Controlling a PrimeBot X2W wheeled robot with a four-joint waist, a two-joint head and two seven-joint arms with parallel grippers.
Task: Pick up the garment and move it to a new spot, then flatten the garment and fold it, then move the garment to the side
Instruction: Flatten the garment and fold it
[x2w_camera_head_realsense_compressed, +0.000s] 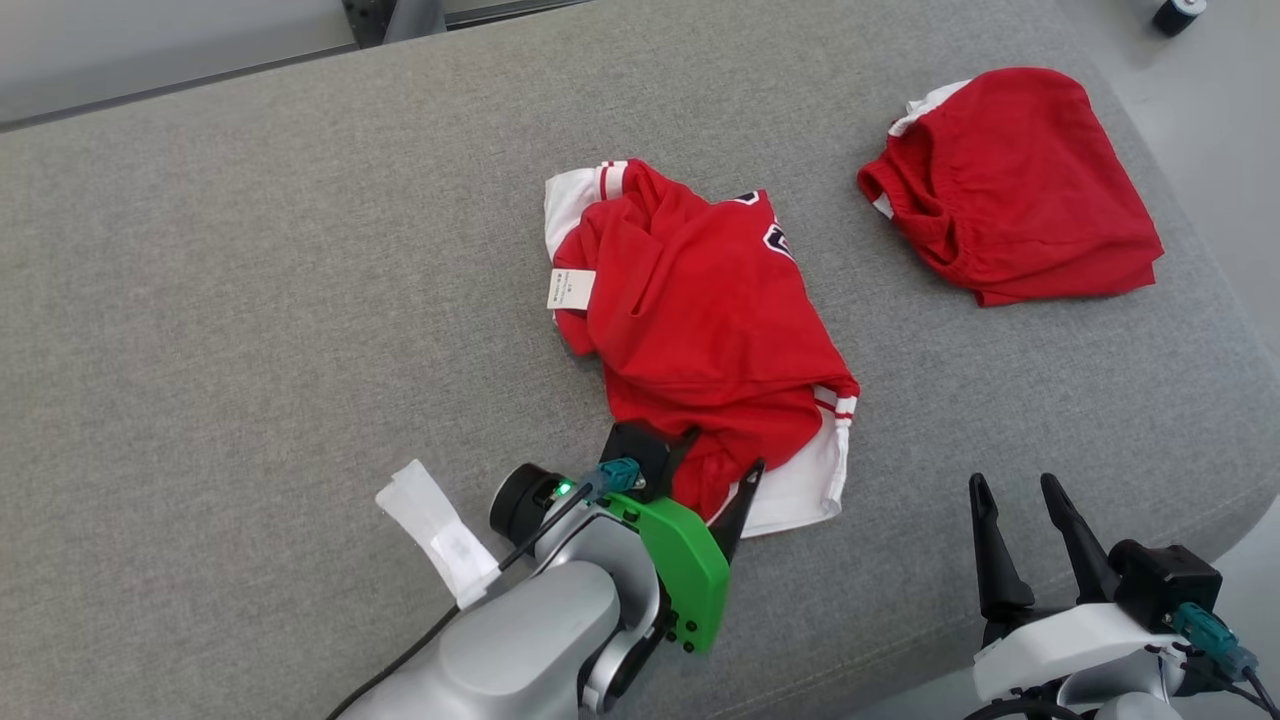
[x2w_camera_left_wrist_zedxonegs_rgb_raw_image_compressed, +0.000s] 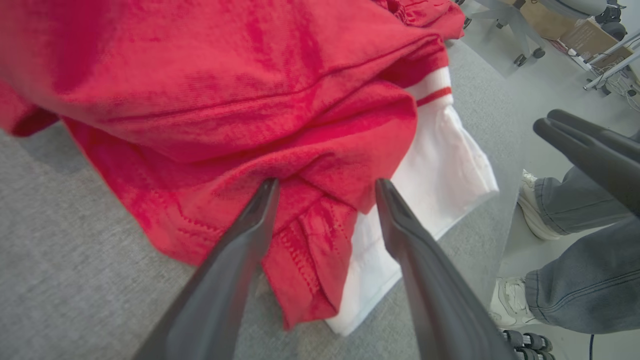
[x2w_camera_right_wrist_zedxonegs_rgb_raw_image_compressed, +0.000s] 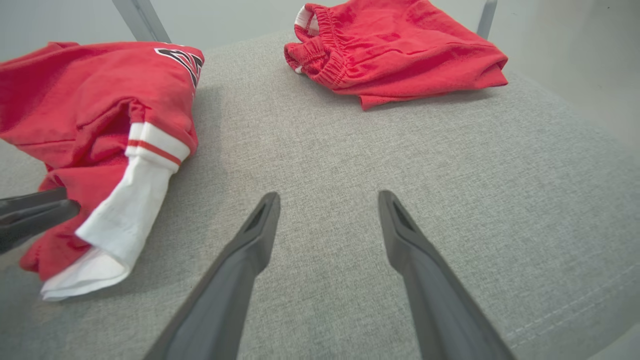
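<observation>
On the grey cushion (x2w_camera_head_realsense_compressed: 300, 300) the red jersey (x2w_camera_head_realsense_compressed: 700, 310) lies crumpled mid-surface, left gripper (x2w_camera_head_realsense_compressed: 722, 455) spread wide astride its near hem, right gripper (x2w_camera_head_realsense_compressed: 1014, 485) parted over bare upholstery; flattening, folding and moving aside all appear undone.

The jersey (x2w_camera_head_realsense_compressed: 700, 310) is lying mid-table (x2w_camera_head_realsense_compressed: 250, 300), and the shorts (x2w_camera_head_realsense_compressed: 1010, 185) are lying behind it to the right, well apart. The left gripper (x2w_camera_head_realsense_compressed: 722, 455) is straddling the jersey's near edge. The right gripper (x2w_camera_head_realsense_compressed: 1012, 485) is pointing over the table's near right part.
</observation>
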